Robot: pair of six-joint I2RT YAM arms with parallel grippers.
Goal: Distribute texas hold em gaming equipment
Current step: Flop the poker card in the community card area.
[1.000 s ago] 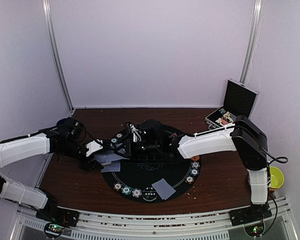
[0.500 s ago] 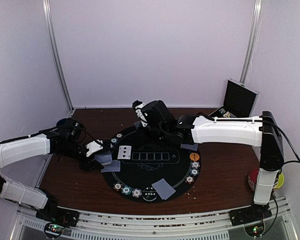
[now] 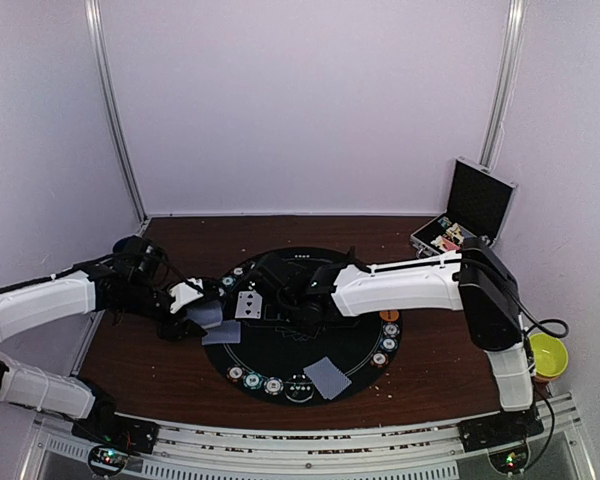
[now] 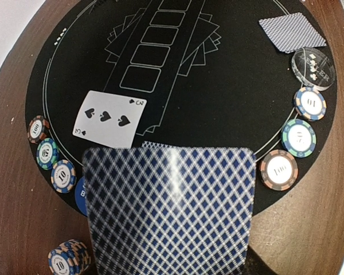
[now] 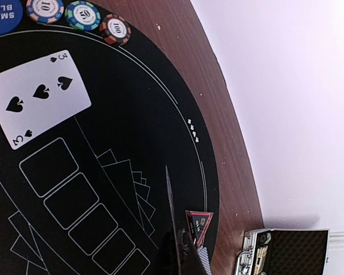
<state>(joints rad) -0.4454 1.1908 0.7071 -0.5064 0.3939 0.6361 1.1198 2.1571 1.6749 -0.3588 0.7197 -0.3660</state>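
My left gripper (image 3: pixel 200 313) hovers at the left rim of the black round mat (image 3: pixel 325 340), shut on a stack of blue-diamond-backed playing cards (image 4: pixel 169 209) that hides its fingers. Above the mat's left half, my right gripper (image 3: pixel 278 290) is shut on one playing card (image 5: pixel 169 206), seen edge-on. A three of spades (image 3: pixel 248 304) lies face up beside the first box. Poker chips (image 4: pixel 298 137) ring the mat, and a chip stack (image 4: pixel 69 259) stands off it. Also on the mat are a blue disc (image 4: pixel 80 196), an orange disc (image 3: pixel 389 314) and a red triangle marker (image 5: pixel 198 222).
A face-down card (image 3: pixel 327 377) lies at the mat's near edge, another (image 3: pixel 222 335) under my left gripper. A clear dealer disc (image 4: pixel 313 67) sits by the chips. The open black case (image 3: pixel 470 215) stands back right, the yellow bowl (image 3: pixel 550 355) at the right edge.
The right arm lifted from the deck to the back of the mat, then came back down over the mat's left half. The three of spades came into sight. The left arm stayed still.
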